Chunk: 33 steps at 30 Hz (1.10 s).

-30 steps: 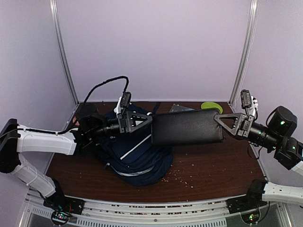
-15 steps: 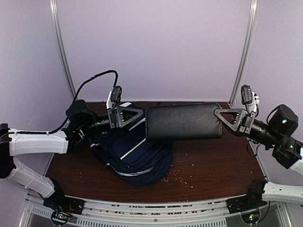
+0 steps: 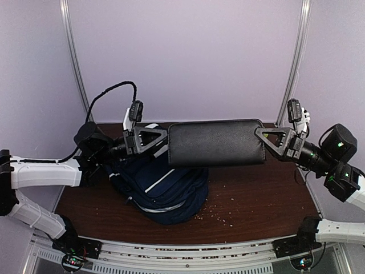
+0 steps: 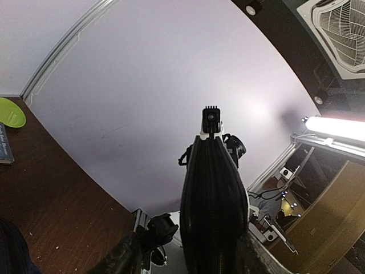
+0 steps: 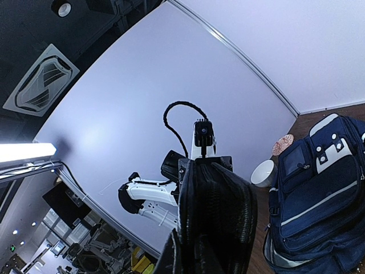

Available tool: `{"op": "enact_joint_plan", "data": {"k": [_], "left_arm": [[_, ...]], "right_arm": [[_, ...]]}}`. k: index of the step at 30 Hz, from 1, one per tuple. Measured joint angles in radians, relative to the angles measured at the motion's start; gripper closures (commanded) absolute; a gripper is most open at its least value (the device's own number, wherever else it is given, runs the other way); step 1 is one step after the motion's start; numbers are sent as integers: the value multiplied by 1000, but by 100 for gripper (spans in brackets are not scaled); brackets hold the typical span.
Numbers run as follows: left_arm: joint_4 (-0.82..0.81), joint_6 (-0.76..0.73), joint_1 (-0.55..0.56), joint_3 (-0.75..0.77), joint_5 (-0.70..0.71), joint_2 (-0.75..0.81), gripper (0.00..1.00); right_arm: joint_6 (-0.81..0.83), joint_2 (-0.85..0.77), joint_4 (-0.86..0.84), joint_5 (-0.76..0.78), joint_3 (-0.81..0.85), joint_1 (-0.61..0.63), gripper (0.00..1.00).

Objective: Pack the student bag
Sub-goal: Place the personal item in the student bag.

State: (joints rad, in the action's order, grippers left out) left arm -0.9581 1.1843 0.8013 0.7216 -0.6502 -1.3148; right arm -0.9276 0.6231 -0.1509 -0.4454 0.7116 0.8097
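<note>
The student bag (image 3: 165,194) lies on the table's left half, navy with white stripes. It also shows at the right of the right wrist view (image 5: 319,188), with its white buckle patches. A flat black case (image 3: 217,142) hangs level in the air above the bag's far side. My right gripper (image 3: 259,135) is shut on its right end (image 5: 217,211). My left gripper (image 3: 165,137) stands open around the case's left end (image 4: 214,211). A gap shows beside its left finger (image 4: 122,260).
A green bowl (image 4: 10,111) and a book edge (image 4: 3,145) lie at the table's back right. A white bowl (image 5: 263,172) and a small round patterned thing (image 5: 282,144) stand to the left of the bag. Crumbs (image 3: 219,214) dot the brown table (image 3: 256,194).
The case has moved left and slightly up in my right gripper. My left gripper has drawn back to the left and risen, staying at the case's left end.
</note>
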Motion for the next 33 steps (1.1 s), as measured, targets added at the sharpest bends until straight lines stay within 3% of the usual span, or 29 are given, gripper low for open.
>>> {"op": "enact_joint_plan", "data": {"k": [17, 33], "left_arm": [[-64, -1, 0, -50, 17, 77, 2], [-120, 45, 0, -50, 6, 35, 2]], "right_arm": [[-19, 18, -40, 4, 0, 5, 100], [-22, 115, -118, 3, 6, 48, 100]]}}
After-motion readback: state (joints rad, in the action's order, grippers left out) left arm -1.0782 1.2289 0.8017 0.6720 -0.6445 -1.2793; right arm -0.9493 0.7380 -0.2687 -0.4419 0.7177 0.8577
